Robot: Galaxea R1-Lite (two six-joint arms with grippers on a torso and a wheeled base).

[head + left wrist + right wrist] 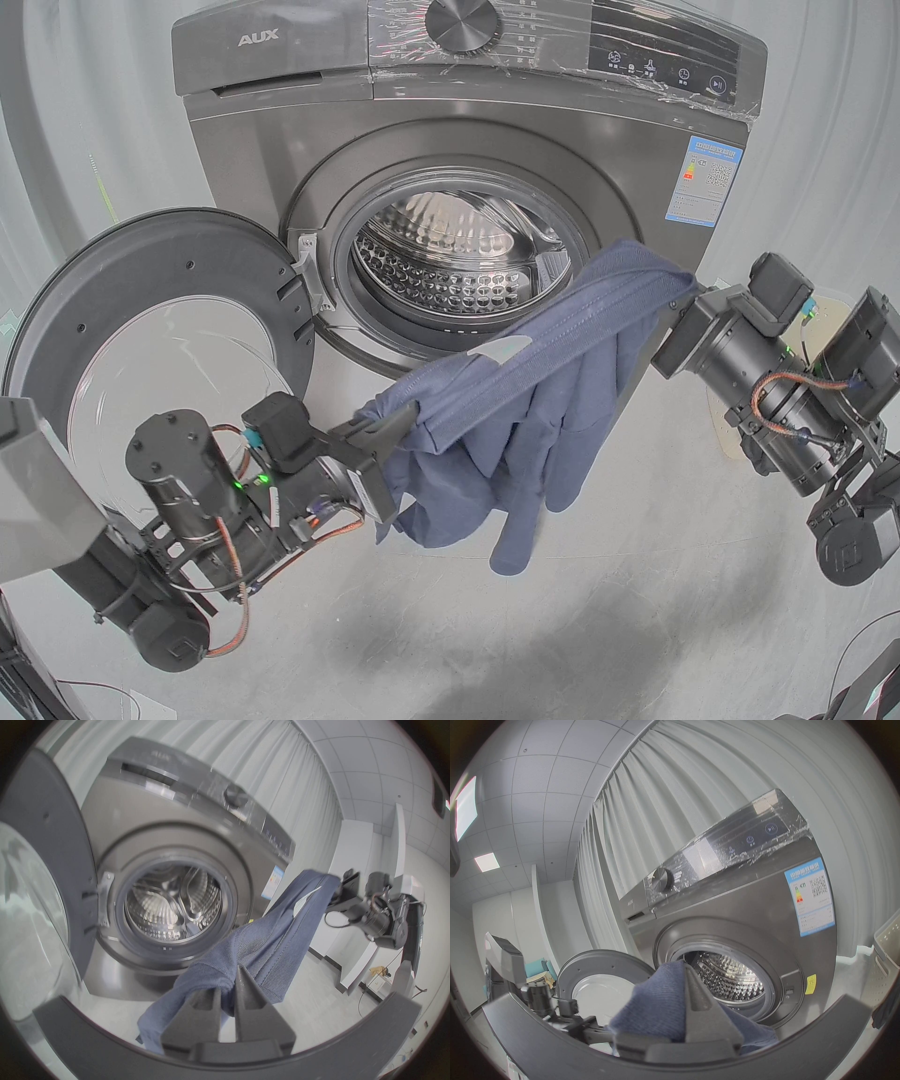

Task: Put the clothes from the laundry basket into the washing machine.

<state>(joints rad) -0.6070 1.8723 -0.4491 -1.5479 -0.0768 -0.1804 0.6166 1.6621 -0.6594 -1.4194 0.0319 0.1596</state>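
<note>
A dark blue garment (525, 394) hangs stretched between my two grippers in front of the washing machine (469, 159). My left gripper (398, 427) is shut on its lower left end, and loose folds droop below. My right gripper (670, 295) is shut on its upper right end. The drum opening (459, 253) is just behind the cloth and looks bare inside. The left wrist view shows the fingers (213, 1006) pinching the blue cloth (267, 945). In the right wrist view the garment (656, 1001) covers one finger beside the drum (726, 978).
The round door (159, 328) stands swung open to the left, close behind my left arm. A pale perforated laundry basket (888, 954) sits at the right of the machine. Grey floor lies below the hanging cloth.
</note>
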